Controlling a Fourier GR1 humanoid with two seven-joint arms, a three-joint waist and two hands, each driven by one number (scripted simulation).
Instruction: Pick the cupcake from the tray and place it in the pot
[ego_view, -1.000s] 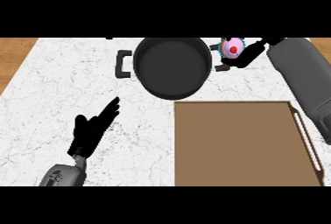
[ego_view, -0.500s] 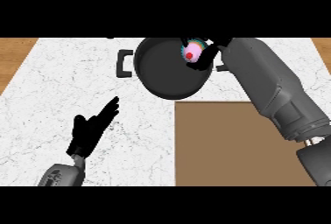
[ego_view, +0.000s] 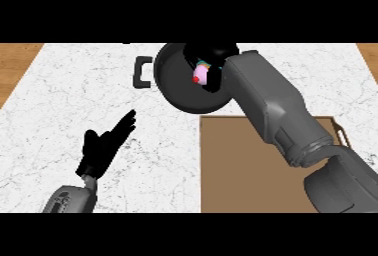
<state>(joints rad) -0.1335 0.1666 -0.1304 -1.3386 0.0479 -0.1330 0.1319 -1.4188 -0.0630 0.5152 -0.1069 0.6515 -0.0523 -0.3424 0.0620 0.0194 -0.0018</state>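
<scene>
Cupcake (ego_view: 200, 75) is sitting over the inside of the pot (ego_view: 177, 85), pink frosting with a red dot on it, held at the right hand.

Going big to small. Desk (ego_view: 88, 100) is a white marbled top filling most of the head view, with wood strips showing at the far left and far right edges. Right forearm is lying across the right side, grey, running from the lower right corner up to the pot and covering part of the tray. Tray (ego_view: 229, 170) is a flat brown rectangle on the desk's lower right, its top edge sitting just below the pot's rim, a thin handle showing at its right side. Pot is dark and round, near the top centre, with a black loop handle sticking out on its left. Left hand (ego_view: 103, 147) is resting open over the desk at lower left, fingers straight and pointing up-right, touching nothing, well apart from the pot and tray. Right hand (ego_view: 214, 67) is black, inside the pot's outline, fingers curling round the cupcake and hiding part of it.

No readable writing, brands or labels on any item.

Can't tell whether the cupcake is touching the pot's bottom.
</scene>
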